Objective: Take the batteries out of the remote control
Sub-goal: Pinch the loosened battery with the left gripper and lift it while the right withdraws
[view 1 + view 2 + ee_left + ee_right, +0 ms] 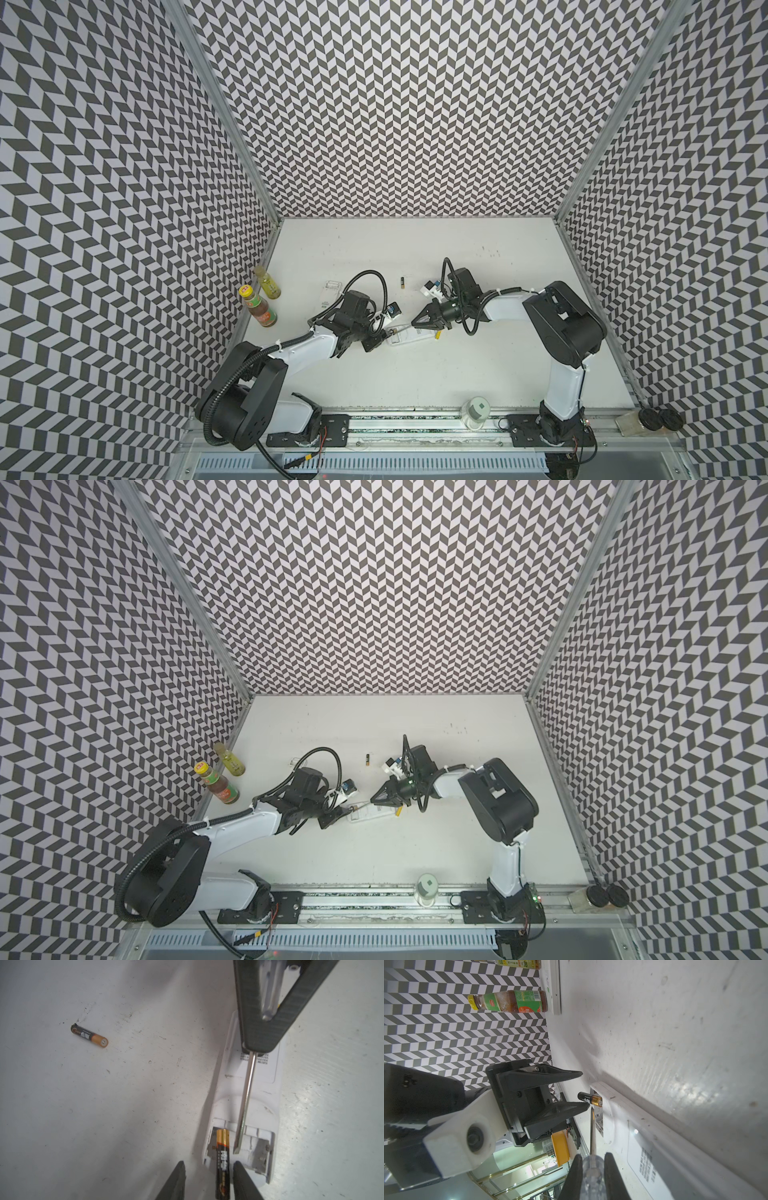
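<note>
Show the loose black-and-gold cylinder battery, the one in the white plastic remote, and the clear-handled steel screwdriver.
loose battery (89, 1035): left wrist view, mid-body.
remote's battery (222, 1159): left wrist view, black label.
screwdriver (245, 1097): left wrist view, steel shaft.

The black-and-gold battery (222, 1159) runs off the picture's edge between the left fingers (176, 1182). The screwdriver's clear handle (591, 1176) is blurred and cropped; the left arm (316, 345) half hides a white remote (332, 289).

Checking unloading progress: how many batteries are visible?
2. A loose battery on the table; a second battery sticking out of the remote's open compartment, between the left jaws. Others may be hidden.
</note>
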You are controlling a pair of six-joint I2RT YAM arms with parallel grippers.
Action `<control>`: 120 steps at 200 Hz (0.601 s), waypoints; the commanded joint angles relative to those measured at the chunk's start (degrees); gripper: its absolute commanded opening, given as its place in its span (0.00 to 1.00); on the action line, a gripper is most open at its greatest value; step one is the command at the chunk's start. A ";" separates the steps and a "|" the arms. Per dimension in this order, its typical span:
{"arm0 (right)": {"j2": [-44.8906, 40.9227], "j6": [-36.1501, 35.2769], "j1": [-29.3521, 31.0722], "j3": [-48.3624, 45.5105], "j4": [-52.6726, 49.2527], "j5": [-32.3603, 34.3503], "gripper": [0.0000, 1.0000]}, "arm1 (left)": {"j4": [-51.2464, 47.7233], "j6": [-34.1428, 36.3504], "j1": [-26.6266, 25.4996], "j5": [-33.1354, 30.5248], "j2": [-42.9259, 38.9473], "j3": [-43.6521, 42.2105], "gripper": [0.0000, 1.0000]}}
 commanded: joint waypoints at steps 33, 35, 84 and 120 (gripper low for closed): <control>-6.00 -0.92 -1.26 -1.42 0.55 0.10 0.00 | -0.34 0.75 0.36 2.05 2.27 0.81 0.30; -6.18 -1.12 -1.29 -1.35 0.39 0.13 0.00 | -0.11 0.75 0.40 2.16 2.28 0.72 0.30; -12.47 -1.94 -4.62 -3.70 -1.73 1.83 0.00 | -0.29 0.84 0.35 2.40 2.16 0.64 0.19; -17.98 -4.53 -7.78 -5.10 -5.62 5.14 0.00 | -1.06 0.69 0.35 2.32 1.26 1.24 0.12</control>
